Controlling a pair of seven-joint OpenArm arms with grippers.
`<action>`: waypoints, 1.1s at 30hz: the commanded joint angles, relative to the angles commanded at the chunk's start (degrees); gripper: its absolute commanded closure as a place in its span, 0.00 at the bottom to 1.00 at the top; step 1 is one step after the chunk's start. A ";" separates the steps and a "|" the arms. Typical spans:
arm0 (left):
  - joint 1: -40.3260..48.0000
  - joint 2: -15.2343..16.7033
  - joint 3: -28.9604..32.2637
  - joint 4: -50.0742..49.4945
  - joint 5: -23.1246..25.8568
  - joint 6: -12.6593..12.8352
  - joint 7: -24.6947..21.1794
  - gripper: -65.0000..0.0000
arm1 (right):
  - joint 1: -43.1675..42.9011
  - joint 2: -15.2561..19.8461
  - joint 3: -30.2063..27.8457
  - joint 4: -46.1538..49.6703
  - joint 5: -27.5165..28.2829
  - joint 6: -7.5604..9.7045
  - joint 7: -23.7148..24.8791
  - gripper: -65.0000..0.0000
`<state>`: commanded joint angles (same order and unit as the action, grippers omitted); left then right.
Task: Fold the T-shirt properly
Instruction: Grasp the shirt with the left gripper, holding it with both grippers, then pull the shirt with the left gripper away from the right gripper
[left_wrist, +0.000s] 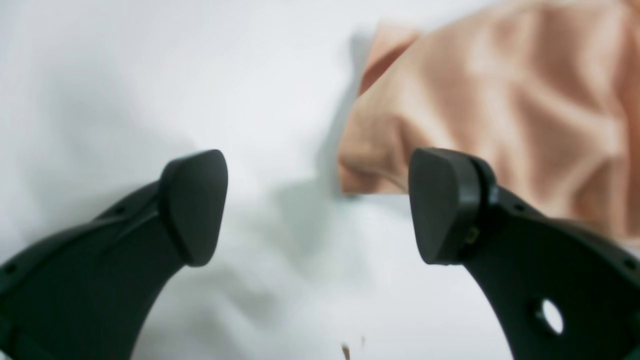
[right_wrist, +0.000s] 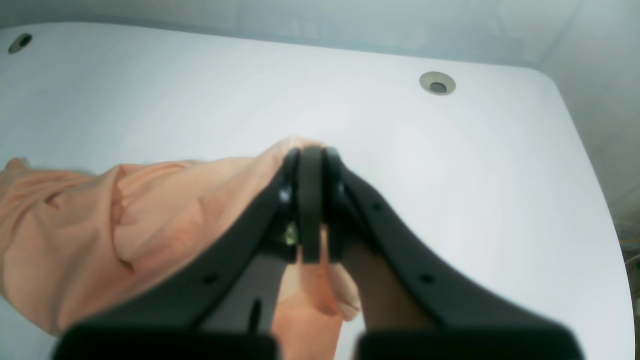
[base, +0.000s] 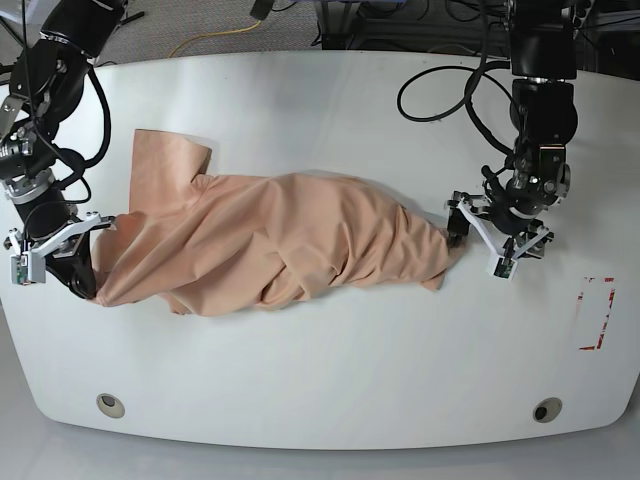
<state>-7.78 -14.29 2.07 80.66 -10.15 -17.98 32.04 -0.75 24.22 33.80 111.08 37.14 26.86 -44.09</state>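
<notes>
The base camera is looking down over the white rounded-corner table (base: 330, 390); both wrist cameras are facing its surface closer, sharing peach cotton cloth (base: 300, 230).

A big white flat table with round corners (base: 330, 390) holds everything up. It has two round holes with pale rims near one edge, one by each corner. A soft, plain peach-pink cloth T-shirt (base: 300, 235) lies on it, stretched sideways and full of wrinkles. Red broken marks (base: 592, 348) show on the tabletop too.

Peach T-shirt (base: 290, 240), rumpled across the white table (base: 320, 380).
</notes>
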 joint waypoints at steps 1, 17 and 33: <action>-0.35 0.00 0.62 -0.70 0.00 -0.70 0.00 0.18 | 0.00 0.00 0.00 0.00 0.00 0.00 0.00 1.00; -2.37 1.23 5.71 -8.79 0.09 -3.52 0.00 0.90 | 0.00 0.00 0.00 0.09 0.09 0.00 0.00 1.00; -1.76 1.14 -2.29 13.63 0.18 -3.34 7.65 0.99 | 9.67 3.25 -0.26 -11.52 -1.14 -0.44 0.00 1.00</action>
<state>-9.54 -13.14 -0.22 94.29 -9.98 -21.32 39.69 8.92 27.47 33.54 99.56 36.00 26.42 -44.09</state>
